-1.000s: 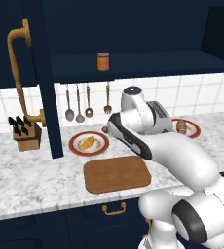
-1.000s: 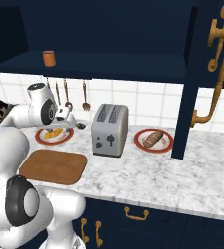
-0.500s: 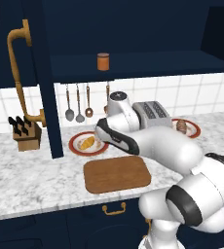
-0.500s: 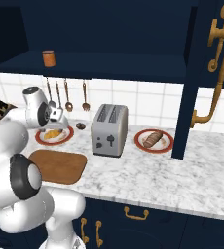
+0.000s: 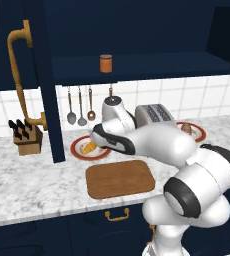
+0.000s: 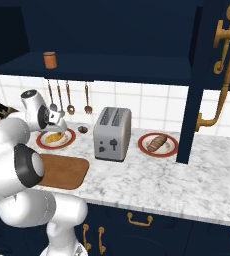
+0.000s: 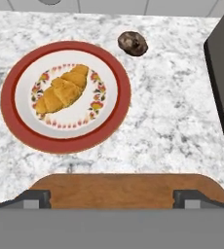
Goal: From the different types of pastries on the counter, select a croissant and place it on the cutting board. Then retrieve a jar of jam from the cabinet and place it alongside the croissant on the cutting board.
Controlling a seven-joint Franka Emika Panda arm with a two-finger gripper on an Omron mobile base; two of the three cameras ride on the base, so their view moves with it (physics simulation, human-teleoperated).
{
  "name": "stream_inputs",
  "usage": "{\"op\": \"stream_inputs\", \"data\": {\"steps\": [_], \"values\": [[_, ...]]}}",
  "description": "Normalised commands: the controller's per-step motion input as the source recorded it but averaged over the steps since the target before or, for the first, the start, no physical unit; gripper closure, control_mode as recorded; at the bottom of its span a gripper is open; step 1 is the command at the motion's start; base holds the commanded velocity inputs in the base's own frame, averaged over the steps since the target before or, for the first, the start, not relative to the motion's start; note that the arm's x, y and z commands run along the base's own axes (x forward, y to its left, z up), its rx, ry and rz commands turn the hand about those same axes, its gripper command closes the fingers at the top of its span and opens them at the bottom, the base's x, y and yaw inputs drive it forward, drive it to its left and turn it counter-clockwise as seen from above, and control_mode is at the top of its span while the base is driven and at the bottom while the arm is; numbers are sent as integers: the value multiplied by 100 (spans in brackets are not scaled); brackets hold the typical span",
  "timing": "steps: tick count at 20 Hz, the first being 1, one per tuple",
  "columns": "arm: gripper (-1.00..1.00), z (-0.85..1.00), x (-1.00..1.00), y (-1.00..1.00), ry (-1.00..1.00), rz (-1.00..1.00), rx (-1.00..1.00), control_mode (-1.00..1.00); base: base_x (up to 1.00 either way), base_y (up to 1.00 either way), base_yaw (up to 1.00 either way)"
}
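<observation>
Left base view: the white arm bends forward over the marbled desk (image 5: pixel 32 180), its hand lowered above a red-rimmed plate (image 5: pixel 82 152) that carries the golden croissant (image 5: pixel 89 148). The gripper (image 5: pixel 98 141) sits just beside the croissant, apart from it as far as can be told; how its jaws stand is hidden here by the wrist. The cutting board (image 5: pixel 119 178) lies bare on the desk just in front of that plate. The jar of jam (image 5: pixel 106 63) stands upright on the shelf of the open navy cabinet (image 5: pixel 137 67), above hanging utensils (image 5: pixel 79 107). A knife block (image 5: pixel 26 137) stands to the left, a toaster (image 5: pixel 154 114) behind the arm, and a second plate (image 5: pixel 199 131) at the right holds a brown pastry (image 5: pixel 187 128).

Right base view: the hand hangs over the croissant's plate (image 6: pixel 67 138), with the croissant (image 6: pixel 51 138) showing under it. A tiny dark lump (image 6: pixel 83 129) lies on the desk (image 6: pixel 152 175) between that plate and the toaster (image 6: pixel 112 134). The board (image 6: pixel 67 171) is partly covered by the arm. The brown pastry (image 6: pixel 157 142) rests on its plate right of the toaster, and the jar (image 6: pixel 49 59) is on the shelf.

Hand view: the jaws stand wide open and hold nothing, the two finger tips (image 7: pixel 33 198) over the board's far edge (image 7: pixel 128 187). The croissant (image 7: pixel 63 92) lies diagonally in the middle of its plate (image 7: pixel 16 131), beyond the board, with the dark lump (image 7: pixel 133 43) on the desk farther off.
</observation>
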Motion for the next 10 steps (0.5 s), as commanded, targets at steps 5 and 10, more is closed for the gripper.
{"op": "stream_inputs", "data": {"steps": [5, 10], "values": [[-100, -21, 28, 18, -4, -2, 1, -100, 0, 0, 0], [-100, -10, 20, 31, -9, -14, 0, -100, 0, 0, 0]]}}
